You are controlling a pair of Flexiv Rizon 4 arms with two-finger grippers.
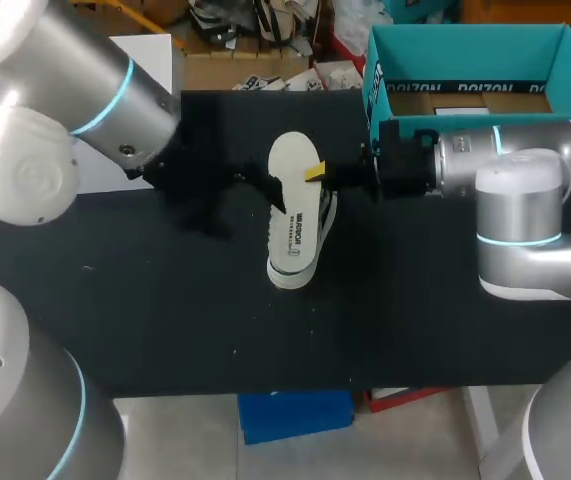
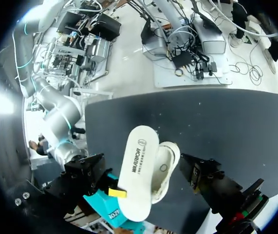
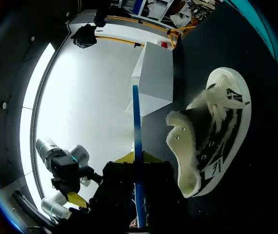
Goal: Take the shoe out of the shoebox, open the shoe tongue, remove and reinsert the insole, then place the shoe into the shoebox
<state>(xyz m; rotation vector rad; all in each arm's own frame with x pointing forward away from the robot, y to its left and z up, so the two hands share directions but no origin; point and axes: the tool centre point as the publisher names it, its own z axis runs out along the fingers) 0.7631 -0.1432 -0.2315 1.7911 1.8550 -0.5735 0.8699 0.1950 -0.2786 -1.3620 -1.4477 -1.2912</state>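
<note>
Gripping the insole edgewise, the right pincer hangs beside the shoe.

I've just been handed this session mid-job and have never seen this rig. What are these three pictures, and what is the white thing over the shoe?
The machine is two robot arms at a black table. The head view looks down from above and behind. The left arm comes in from the left and the right arm from the right. The two round pictures come from a camera on each wrist, looking out along the fingers.

The shoe lies on the table. The white thing is its insole, held flat over the shoe by the right gripper. In the right wrist view the insole shows edge-on as a thin blue line. The teal shoebox stands behind the right arm. The end of the left arm is an open gripper, close beside the insole.
</note>
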